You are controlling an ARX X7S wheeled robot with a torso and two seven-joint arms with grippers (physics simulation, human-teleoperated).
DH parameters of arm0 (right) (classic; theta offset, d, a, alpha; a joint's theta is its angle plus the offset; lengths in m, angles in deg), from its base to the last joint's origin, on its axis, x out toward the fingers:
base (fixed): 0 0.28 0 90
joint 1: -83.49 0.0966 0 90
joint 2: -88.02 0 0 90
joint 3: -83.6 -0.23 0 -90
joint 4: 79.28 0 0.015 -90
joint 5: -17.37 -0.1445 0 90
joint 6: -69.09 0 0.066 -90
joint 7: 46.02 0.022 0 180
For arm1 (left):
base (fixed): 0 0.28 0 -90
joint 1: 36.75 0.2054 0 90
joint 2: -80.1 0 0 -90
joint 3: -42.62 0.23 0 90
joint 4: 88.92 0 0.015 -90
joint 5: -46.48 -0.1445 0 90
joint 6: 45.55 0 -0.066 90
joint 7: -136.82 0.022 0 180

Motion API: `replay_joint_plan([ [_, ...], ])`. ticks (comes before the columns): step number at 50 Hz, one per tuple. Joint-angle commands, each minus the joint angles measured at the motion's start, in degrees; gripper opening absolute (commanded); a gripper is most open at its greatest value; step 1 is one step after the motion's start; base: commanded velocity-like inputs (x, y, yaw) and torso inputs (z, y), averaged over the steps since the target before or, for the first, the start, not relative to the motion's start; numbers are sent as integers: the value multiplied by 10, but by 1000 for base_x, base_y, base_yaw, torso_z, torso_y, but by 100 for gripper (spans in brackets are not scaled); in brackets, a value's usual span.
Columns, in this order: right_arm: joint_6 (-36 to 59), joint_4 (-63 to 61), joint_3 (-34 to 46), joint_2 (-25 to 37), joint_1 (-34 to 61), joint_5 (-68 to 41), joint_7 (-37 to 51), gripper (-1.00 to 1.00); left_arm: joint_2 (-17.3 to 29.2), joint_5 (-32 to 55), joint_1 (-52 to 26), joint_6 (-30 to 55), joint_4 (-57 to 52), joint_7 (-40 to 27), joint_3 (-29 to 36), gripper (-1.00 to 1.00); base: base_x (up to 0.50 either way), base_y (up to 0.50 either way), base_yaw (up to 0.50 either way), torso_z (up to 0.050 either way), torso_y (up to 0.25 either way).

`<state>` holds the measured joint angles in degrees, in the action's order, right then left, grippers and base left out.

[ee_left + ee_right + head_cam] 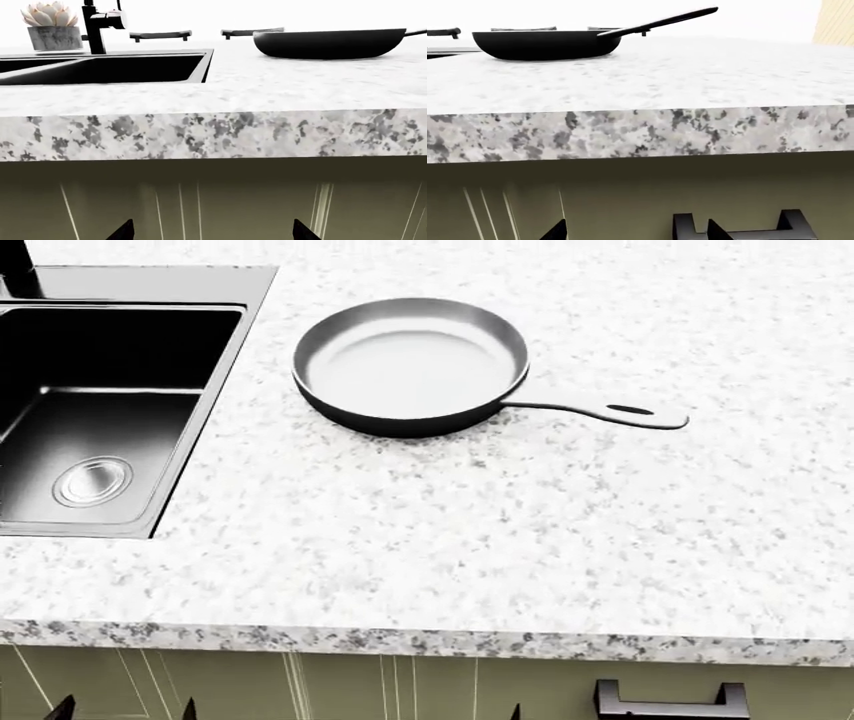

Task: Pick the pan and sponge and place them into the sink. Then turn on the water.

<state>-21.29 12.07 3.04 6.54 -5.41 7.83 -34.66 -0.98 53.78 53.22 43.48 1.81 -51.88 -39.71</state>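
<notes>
Two things of the task show from the head view, and we take the sink (200, 400) as our landmark. It sits at the far left of the granite counter (507, 540), one basin open with its steel drain (92, 482), no water running. Just right of the sink, apart from its rim, rests the pan (410, 364), upright, its handle (601, 412) pointing away from the sink. We cannot find the sponge anywhere.

Below the counter edge, the left gripper (210, 234) is nearer the sink and the right gripper (637, 232) farther from it. Only fingertips show; both look spread and hold nothing.

We judge the reach for the pan has not begun. To do it well, we should lift the right arm clear of the counter lip first, then close on the handle near its middle, keeping the pan level.
</notes>
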Motion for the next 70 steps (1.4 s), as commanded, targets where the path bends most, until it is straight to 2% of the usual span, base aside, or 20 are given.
replay_joint_plan([
  [1, -3, 1, 5, 4, 1, -2, 4, 100, 1, -7, -2, -7, 1, -9, 9, 100, 0, 0, 0, 50, 0],
  [37, 0, 3, 19, 14, 4, -9, 16, 100, 10, 7, -1, -14, 0, -19, 17, 100, 0, 0, 0, 50, 0],
  [55, -26, -12, 24, 16, 3, -31, 5, 100, 16, 48, -3, 18, -14, -16, 10, 100, 0, 0, 0, 0, 0],
  [57, -17, -32, 19, 18, 0, -35, 12, 100, 15, 55, 0, 33, -30, -17, 12, 100, 0, 0, 0, 0, 0],
  [62, 97, -147, 14, 49, 13, -38, 38, 100, 31, 59, -14, 102, -118, -22, 28, 100, 0, 0, 0, 0, 0],
  [70, 289, -325, -9, 111, 55, -67, 65, 100, 71, 127, -61, 265, -274, -39, -2, 100, 0, 0, 0, 0, 0],
])
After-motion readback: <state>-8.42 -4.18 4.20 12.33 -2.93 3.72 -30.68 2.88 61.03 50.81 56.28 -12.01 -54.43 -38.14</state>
